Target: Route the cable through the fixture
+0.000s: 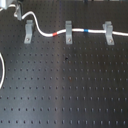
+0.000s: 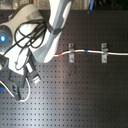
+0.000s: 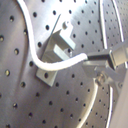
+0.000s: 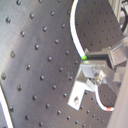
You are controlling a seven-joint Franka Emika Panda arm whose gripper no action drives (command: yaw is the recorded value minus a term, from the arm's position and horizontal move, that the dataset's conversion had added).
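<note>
Three grey clips in a row on the black perforated worktop (image 1: 65, 95) in the first exterior view. White cable (image 1: 95, 30) already sitting through the middle clip (image 1: 67, 31) and the clip on the first exterior view's right (image 1: 108, 31), red band (image 1: 54, 34) just short of the middle one, blue band (image 1: 88, 30) between those two. Not yet through the fixture (image 1: 29, 31) on the first exterior view's left; passing just above it, looping up to the gripper (image 1: 17, 11) at the frame edge. In the first wrist view, cable (image 3: 55, 64) draped across the fixture (image 3: 56, 50), running straight into the fingers (image 3: 102, 56), pinched there. Clamped on the cord, looks like.
</note>
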